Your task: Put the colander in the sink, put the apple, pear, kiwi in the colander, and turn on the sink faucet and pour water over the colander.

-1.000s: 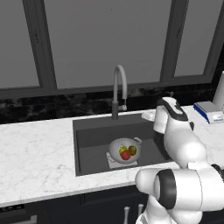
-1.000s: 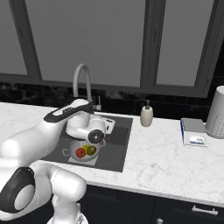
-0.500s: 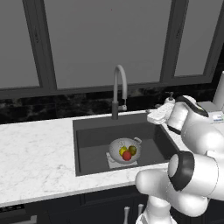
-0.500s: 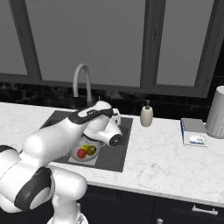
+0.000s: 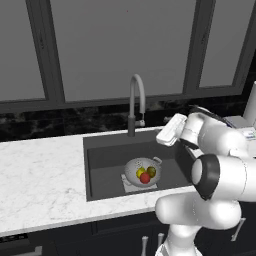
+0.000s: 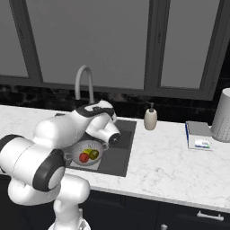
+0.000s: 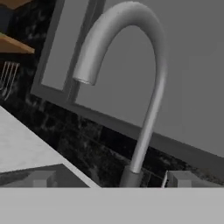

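Observation:
The silver colander (image 5: 142, 169) stands on the light plate at the bottom of the dark sink (image 5: 102, 162). Inside it lie the red apple (image 5: 145, 178), the yellow pear (image 5: 140, 172) and the olive kiwi (image 5: 152, 172). The grey gooseneck sink faucet (image 5: 136, 100) rises behind the basin. My gripper (image 5: 162, 136) hovers over the sink's right side, level with the faucet's lower stem and pointed at it. In the hand view my gripper (image 7: 111, 179) is open, its fingertips (image 7: 41, 178) spread to either side of the faucet (image 7: 148, 87), which stands ahead and untouched. No water is in view.
A beige soap dispenser (image 6: 150, 119) stands on the marble counter (image 6: 166, 161) right of the sink. Further right are a flat box (image 6: 197, 134) and a grey canister (image 6: 222, 116). Dark backsplash and window frames run behind the faucet.
The arm has swung the hand left from the sink's right edge toward the faucet. The colander and the fruit have not moved.

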{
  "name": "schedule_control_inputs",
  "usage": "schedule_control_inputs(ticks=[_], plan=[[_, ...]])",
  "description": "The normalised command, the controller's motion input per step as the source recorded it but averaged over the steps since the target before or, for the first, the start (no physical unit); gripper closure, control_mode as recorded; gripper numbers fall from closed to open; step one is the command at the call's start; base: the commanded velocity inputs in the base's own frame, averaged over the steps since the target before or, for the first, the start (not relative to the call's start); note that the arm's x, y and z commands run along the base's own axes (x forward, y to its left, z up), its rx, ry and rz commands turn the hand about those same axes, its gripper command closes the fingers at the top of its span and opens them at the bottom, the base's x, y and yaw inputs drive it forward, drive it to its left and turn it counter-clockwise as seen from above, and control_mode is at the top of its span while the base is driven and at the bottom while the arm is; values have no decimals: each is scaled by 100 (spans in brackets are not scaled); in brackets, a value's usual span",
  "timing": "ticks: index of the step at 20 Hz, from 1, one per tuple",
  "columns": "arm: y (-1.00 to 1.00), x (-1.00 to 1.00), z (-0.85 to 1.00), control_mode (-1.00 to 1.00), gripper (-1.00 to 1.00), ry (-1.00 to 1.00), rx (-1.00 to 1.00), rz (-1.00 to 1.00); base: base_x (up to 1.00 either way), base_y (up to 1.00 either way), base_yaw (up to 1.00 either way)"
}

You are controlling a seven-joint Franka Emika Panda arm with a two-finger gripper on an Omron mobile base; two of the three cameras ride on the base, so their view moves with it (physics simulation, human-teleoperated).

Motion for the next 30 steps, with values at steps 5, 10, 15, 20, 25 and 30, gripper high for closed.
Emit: schedule_control_inputs(ticks=[5,10,15,20,25,30], plan=[[1,38,9,-100,-100,1,-15,0,0,0,0],[0,34,-4,-100,-100,0,0,0,0,0,0],[0,29,-24,-100,-100,0,4,0,0,0,0],[-1,35,-21,-100,-100,0,9,0,0,0,0],[0,30,-2,-100,-100,0,10,0,0,0,0],[0,35,0,-100,-100,0,4,0,0,0,0]])
